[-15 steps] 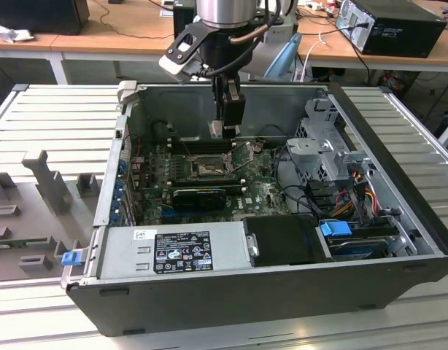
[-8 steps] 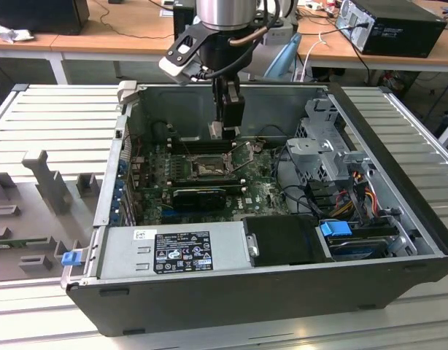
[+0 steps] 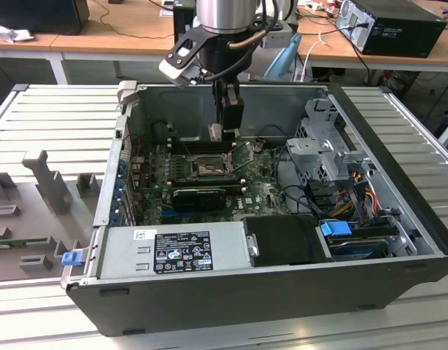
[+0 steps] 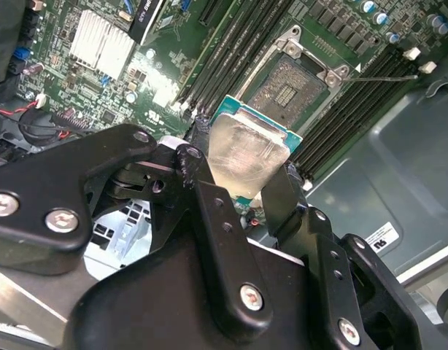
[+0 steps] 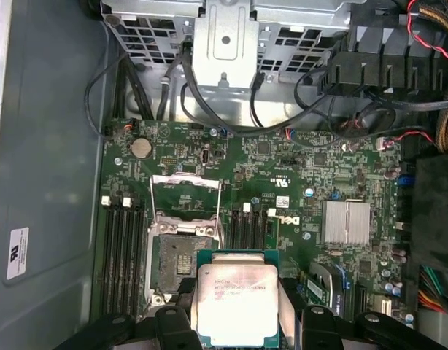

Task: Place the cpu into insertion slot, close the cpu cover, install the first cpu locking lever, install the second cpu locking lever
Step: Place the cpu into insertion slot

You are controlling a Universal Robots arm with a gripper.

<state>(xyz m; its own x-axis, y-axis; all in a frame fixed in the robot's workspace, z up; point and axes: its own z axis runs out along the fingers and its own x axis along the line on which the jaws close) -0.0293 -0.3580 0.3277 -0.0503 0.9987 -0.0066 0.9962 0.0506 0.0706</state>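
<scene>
My arm (image 3: 224,14) reaches down, gripper (image 3: 222,135) inside open computer case (image 3: 282,292) — pale cpu (image 3: 215,132) at its tip, hanging above insertion slot (image 3: 207,168) on green motherboard (image 3: 264,191).

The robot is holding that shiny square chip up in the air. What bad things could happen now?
The cpu is pinched only by its edges in the gripper, so it might slip and fall on the board. It hangs off to one side of the open insertion slot, so it could land crooked. The opened cpu cover might get bumped.

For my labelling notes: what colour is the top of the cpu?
Pale silver-grey, with a green border: the cpu shows best in the first wrist view.
</scene>
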